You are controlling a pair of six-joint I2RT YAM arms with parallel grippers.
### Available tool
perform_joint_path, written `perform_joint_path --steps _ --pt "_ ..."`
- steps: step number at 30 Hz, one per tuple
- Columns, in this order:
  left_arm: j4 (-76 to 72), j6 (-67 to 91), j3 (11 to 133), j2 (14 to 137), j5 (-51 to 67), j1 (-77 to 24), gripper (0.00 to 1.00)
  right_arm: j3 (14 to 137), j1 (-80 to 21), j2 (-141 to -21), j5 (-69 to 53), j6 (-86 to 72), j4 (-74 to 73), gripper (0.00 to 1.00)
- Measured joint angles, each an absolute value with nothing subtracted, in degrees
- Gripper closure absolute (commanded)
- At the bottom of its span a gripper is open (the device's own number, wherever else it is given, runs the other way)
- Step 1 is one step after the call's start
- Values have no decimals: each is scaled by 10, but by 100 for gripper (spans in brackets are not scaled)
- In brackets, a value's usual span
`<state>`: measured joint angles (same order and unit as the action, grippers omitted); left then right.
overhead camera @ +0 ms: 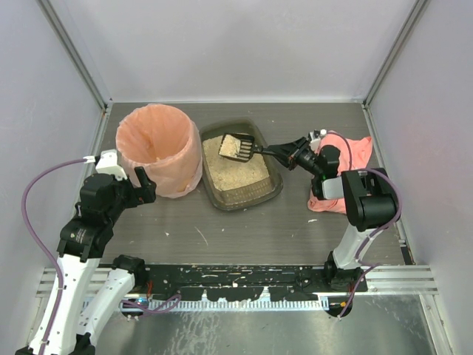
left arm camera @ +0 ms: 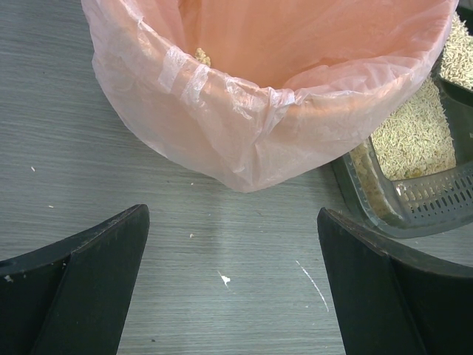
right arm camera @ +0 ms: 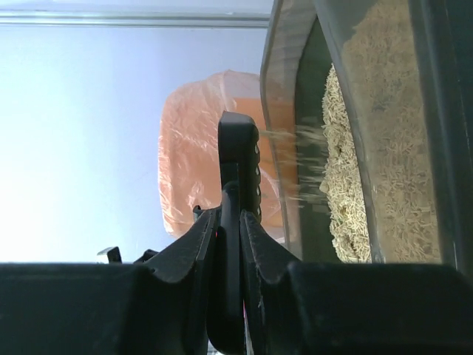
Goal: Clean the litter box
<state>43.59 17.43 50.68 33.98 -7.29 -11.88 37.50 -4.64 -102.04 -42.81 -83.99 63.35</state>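
Note:
The dark olive litter box with beige litter sits mid-table; its rim also shows in the left wrist view and the right wrist view. My right gripper is shut on the handle of a black slotted scoop. The scoop is held over the box with a clump on it, and litter streams off it in the right wrist view. My left gripper is open and empty, just in front of the round bin lined with a peach-pink bag, high over the table.
A pink cloth lies at the right under the right arm. The bin stands touching the box's left side. Grey walls enclose the back and sides. Small white specks lie on the table in front of the bin.

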Motion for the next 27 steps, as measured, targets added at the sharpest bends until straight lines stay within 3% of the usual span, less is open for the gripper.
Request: perform_joint_path --steps 8,27 --pt "436 174 507 339 -75 -119 2 364 -47 -1034 -431 -879 703 99" --pt "436 174 507 338 -77 -119 2 356 -35 -1053 -439 -889 717 99"
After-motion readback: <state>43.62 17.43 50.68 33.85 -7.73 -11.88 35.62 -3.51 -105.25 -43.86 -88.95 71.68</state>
